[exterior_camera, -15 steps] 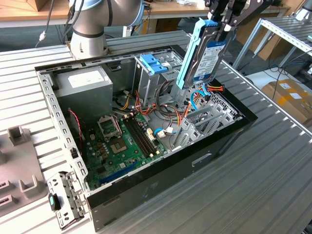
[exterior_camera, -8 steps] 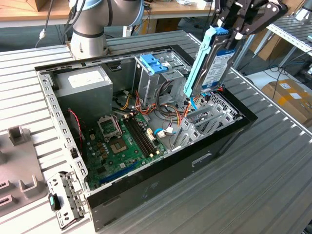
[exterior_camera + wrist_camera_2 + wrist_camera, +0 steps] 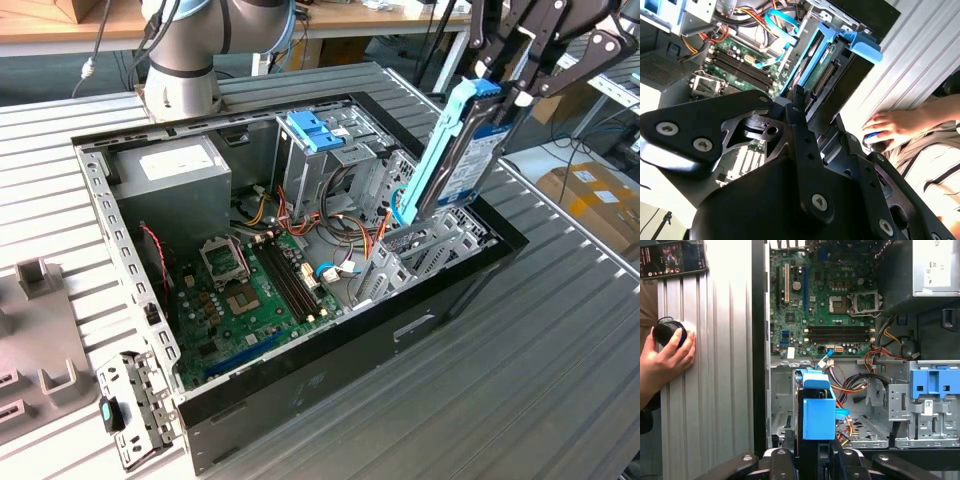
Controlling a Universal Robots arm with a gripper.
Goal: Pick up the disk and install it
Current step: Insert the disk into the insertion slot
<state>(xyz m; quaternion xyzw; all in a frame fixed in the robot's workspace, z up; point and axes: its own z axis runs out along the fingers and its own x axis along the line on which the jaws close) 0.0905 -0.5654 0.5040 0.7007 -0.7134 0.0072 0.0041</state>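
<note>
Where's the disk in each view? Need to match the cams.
Exterior view: disk tilted, held in the gripper, above the end of the case at the exterior view's right.
Second wrist view: disk just beyond the gripper, circuit-board side showing, blue rail alongside.
First wrist view: disk edge-on beyond the gripper, above the open case.
Shared landmark: green motherboard.
</note>
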